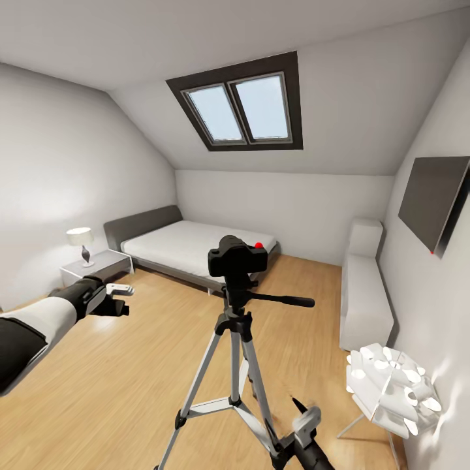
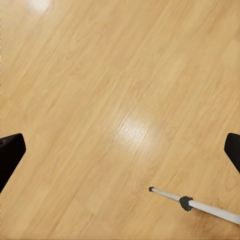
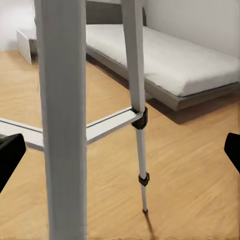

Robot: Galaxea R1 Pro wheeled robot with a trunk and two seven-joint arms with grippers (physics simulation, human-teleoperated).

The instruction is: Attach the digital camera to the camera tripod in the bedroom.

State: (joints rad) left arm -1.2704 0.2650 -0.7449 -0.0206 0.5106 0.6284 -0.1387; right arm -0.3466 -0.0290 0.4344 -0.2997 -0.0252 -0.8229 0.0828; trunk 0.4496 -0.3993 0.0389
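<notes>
The camera (image 1: 237,256) sits on top of the tripod (image 1: 234,352), mounted on its black head, red button up. The tripod stands on the wood floor (image 1: 130,365) in front of the bed (image 1: 196,245), its pan handle (image 1: 287,301) sticking out to the side away from the left gripper. One camera, one tripod.

In the right wrist view two silver tripod legs (image 3: 139,100) and a cross brace show close up, with the bed (image 3: 170,60) behind them. In the left wrist view one leg tip (image 2: 192,204) rests on the floor (image 2: 100,100).

The left gripper (image 1: 121,297) hangs in the air beside the tripod, well apart from it, fingers spread and empty. The right gripper (image 1: 301,418) is low, just beside the tripod's legs, also spread apart and holding nothing.

Around the tripod: one bedside table (image 1: 98,266) beside the bed, carrying one lamp (image 1: 81,243); one white shelf (image 1: 364,297) along the wall beyond the handle; one white perforated lamp (image 1: 390,385) near the right gripper; one dark panel (image 1: 434,201) on that wall; one double skylight (image 1: 240,108) above the bed.
</notes>
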